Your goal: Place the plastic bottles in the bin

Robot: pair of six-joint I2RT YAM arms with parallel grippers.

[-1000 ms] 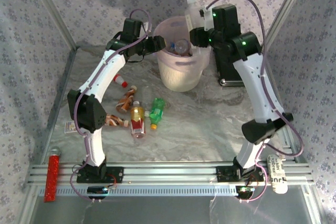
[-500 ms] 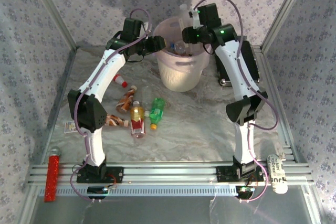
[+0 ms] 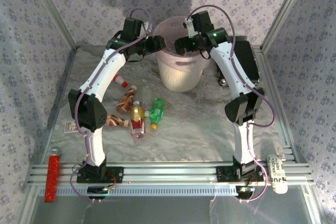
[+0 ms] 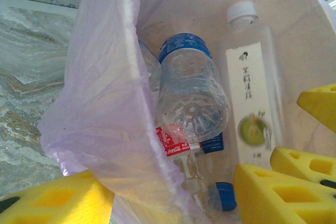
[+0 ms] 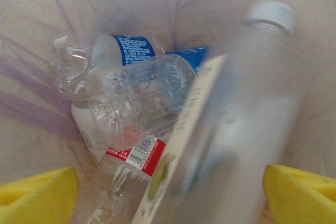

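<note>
the left gripper is partly open, at the left rim of the bin. the right gripper hangs over the bin's mouth with its pads spread wide, holding nothing. a white-capped bottle leans on the bin's inner wall beside clear blue-labelled bottles. an amber bottle and a green bottle lie on the table in front of the bin.

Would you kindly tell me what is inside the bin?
Inside the bin are a blue-labelled bottle, a white-capped bottle and, beneath them, a red-labelled bottle. The bin's floor is covered by them.
</note>
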